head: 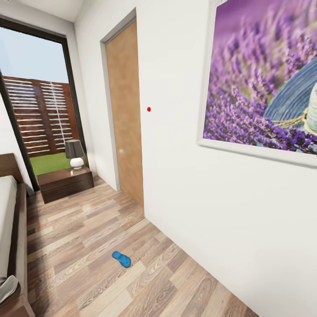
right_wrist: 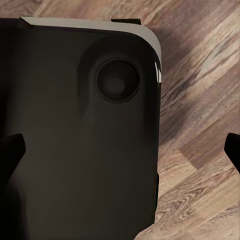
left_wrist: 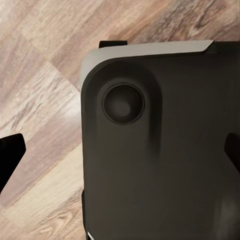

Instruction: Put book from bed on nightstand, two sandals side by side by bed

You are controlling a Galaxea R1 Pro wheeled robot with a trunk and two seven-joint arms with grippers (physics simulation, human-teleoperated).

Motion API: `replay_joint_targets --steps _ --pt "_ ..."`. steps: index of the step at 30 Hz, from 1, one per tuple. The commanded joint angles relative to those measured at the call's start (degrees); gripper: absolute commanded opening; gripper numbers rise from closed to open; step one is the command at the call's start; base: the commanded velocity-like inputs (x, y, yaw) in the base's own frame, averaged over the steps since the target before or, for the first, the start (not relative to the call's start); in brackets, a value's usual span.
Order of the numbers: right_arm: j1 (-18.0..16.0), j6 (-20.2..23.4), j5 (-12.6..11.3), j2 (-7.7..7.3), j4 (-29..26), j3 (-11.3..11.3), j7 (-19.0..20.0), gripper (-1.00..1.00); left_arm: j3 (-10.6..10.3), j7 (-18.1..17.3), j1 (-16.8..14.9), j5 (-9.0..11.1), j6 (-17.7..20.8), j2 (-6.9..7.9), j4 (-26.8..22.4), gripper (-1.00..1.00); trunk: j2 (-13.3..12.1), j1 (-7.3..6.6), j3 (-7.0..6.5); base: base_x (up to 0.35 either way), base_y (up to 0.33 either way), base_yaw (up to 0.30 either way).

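Bedroom, wood-plank floor (head: 88,246). One blue sandal (head: 121,259) is seen lying alone on the floor, well apart from the bed (head: 6,211), which is cut off at the left edge. A dark nightstand (head: 65,182) is placed by the tall window (head: 37,101), with a small lamp (head: 75,154) on top. A wooden door (head: 125,110) and a framed lavender picture (head: 264,75) are set in the white wall.

Left claw (left_wrist: 120,150): dark fingertips are seen at both edges of the wrist view, spread wide, nothing held, above the robot's dark base (left_wrist: 160,150). Right claw (right_wrist: 120,150): likewise spread and empty.
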State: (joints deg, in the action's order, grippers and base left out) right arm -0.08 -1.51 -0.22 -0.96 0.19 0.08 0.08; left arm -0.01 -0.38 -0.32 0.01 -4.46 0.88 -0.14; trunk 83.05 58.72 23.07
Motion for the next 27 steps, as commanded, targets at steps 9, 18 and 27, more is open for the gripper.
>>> replay_joint_targets --steps 9,18,27 --pt "-0.01 -0.16 -0.03 0.00 -0.10 0.01 0.01 1.00 -0.21 -0.03 -0.03 -0.19 -0.20 0.05 0.04 1.00 0.03 0.00 -0.61 0.139 0.051 0.000" --pt "-0.01 -0.16 -0.04 0.00 -0.17 0.01 0.01 1.00 -0.31 0.02 -0.03 -0.25 -0.26 0.02 0.05 1.00 0.03 0.00 -0.79 0.120 0.041 0.000" --pt "-0.01 -0.16 -0.04 0.00 -0.19 0.01 0.01 1.00 -0.34 0.03 -0.03 -0.27 -0.26 0.02 0.05 1.00 0.03 0.00 -0.84 0.038 0.010 0.000"
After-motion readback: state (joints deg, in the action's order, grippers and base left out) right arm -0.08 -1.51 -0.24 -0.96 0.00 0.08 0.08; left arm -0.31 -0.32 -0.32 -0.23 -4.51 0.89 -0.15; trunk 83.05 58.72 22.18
